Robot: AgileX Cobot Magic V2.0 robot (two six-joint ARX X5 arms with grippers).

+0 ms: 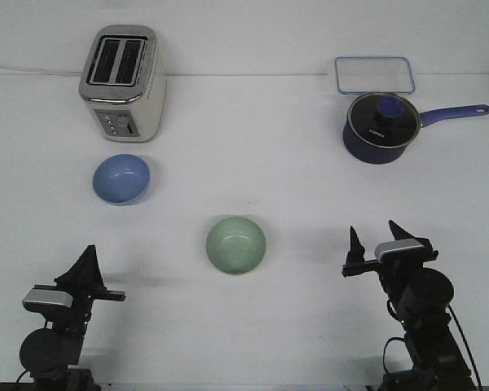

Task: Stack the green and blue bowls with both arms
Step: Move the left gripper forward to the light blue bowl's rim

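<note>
The light blue bowl (121, 178) sits upright on the white table at the left, just in front of the toaster. The pale green bowl (236, 244) rests upright near the table's middle, apart from the blue one. Both are empty. My left gripper (88, 259) hovers low at the front left, below the blue bowl and well left of the green one; its fingers overlap into one dark point, so their gap is hidden. My right gripper (375, 235) stands at the front right, to the right of the green bowl, open and holding nothing.
A cream and silver toaster (122, 81) stands at the back left. At the back right is a dark navy saucepan (381, 128) with a glass lid, its handle pointing right. A clear rectangular container with a blue rim (375, 76) lies behind it.
</note>
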